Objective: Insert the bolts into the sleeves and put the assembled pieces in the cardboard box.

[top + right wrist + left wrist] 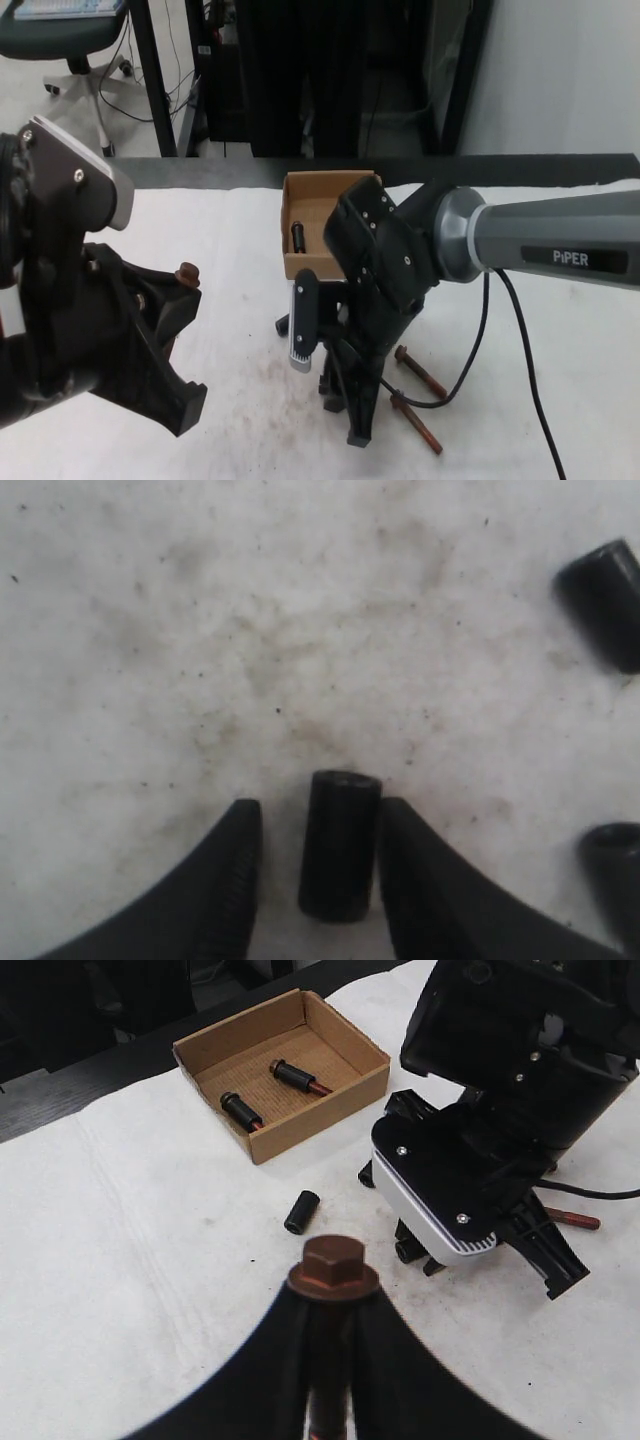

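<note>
My left gripper [333, 1310] is shut on a rusty hex-head bolt [333, 1268] and holds it above the white cloth at the left [187, 272]. My right gripper [322, 830] is down on the cloth in the middle [347, 415]. It is open, with a black sleeve [339, 845] lying between its fingers; one finger is close against the sleeve and a gap shows on the other side. The cardboard box [345, 1085] sits behind the right arm [290, 195] and holds two assembled pieces [243, 1111] [293, 1075].
A loose sleeve [301, 1211] lies between the box and my left gripper. Two more sleeves [605, 600] [615, 865] lie near the right gripper. Two rusty bolts [420, 372] [417, 423] rest beside the right arm's cable [520, 340]. The bench's dark back edge [200, 170] runs behind the box.
</note>
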